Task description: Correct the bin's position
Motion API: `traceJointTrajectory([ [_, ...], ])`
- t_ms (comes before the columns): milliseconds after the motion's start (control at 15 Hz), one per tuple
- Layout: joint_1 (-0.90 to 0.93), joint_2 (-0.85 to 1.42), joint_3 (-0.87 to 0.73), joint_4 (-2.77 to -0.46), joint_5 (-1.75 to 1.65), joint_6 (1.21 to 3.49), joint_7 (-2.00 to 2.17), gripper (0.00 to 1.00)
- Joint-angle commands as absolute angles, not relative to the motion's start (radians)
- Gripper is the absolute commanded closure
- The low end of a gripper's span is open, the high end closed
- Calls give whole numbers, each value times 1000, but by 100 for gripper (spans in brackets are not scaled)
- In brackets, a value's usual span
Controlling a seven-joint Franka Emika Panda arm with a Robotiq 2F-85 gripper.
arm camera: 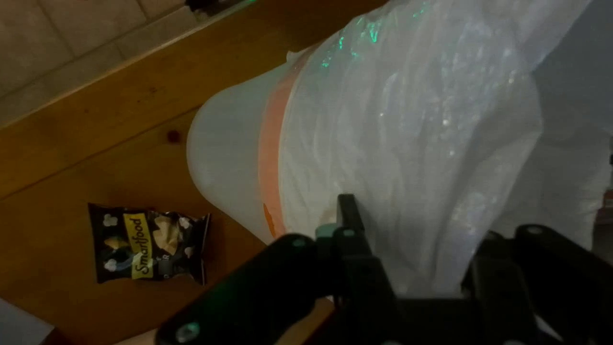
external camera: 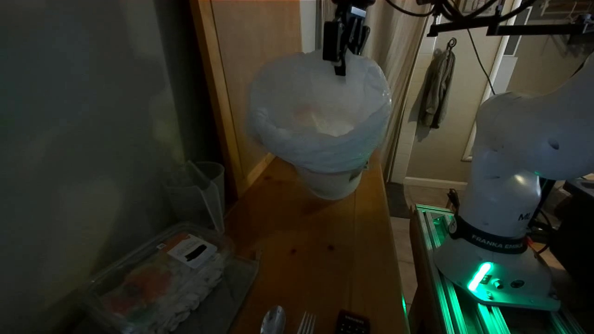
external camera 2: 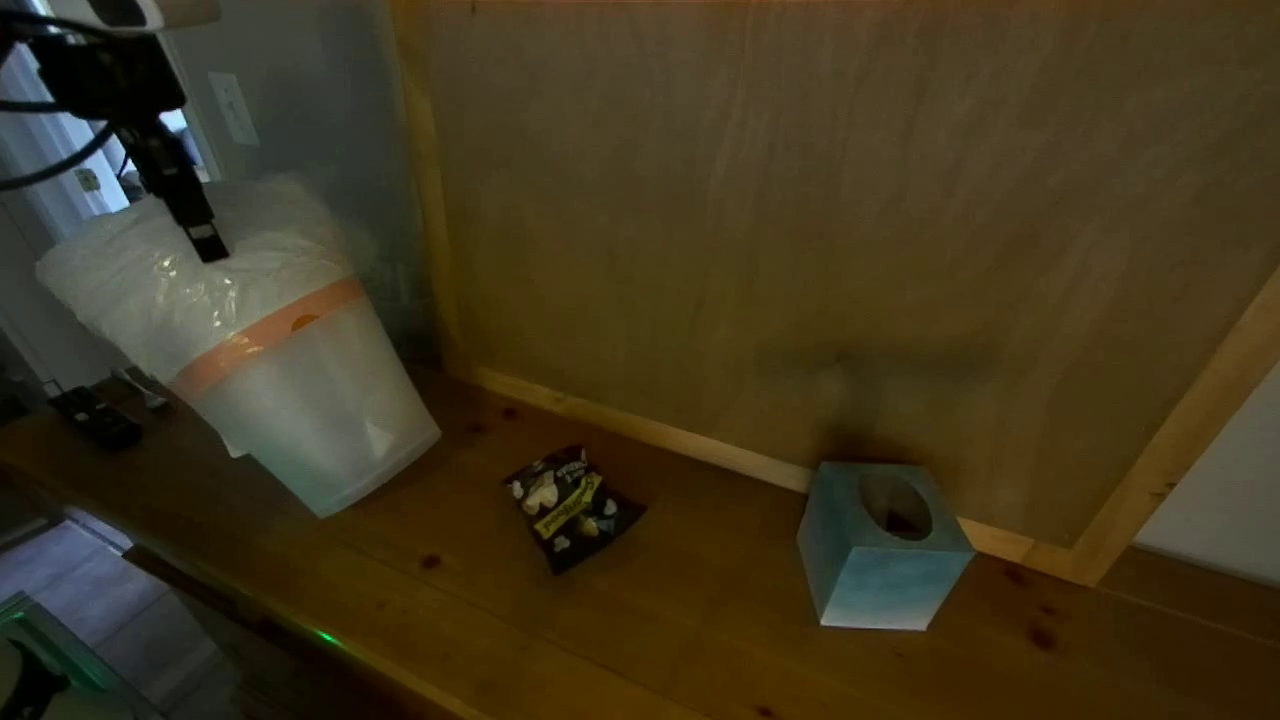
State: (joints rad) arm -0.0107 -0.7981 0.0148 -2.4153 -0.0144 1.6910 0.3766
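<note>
The bin point(external camera: 332, 183) is white and round, lined with a crinkled translucent bag folded over its rim. It also shows in an exterior view point(external camera 2: 330, 410) and in the wrist view point(arm camera: 225, 129), with an orange band below the bag. It stands tilted over the wooden table, mouth leaning toward the cutlery end; whether its base fully touches the table I cannot tell. My gripper point(external camera: 348, 60) straddles the bin's rim. In the wrist view the gripper point(arm camera: 414, 225) has one finger outside the bag; the other goes inside, its tip hidden. The fingers are apart with bag between; they grip it and the rim.
A clear food box point(external camera: 158, 278), a clear container point(external camera: 204, 185), a spoon point(external camera: 274, 320), a fork point(external camera: 306, 323) and a black remote point(external camera: 351, 322) lie at one end. A black snack bag point(external camera 2: 572, 508) and a blue tissue box point(external camera 2: 885, 550) are beyond the bin. A wooden panel point(external camera 2: 750, 220) backs the table.
</note>
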Motion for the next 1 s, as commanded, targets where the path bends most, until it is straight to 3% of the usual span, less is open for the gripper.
traceJointTrajectory([
  [0,-26,-835,-12,-2492,150,1714,369,95],
  [933,-146,-805,-63,-2589,452,1632,395,95],
])
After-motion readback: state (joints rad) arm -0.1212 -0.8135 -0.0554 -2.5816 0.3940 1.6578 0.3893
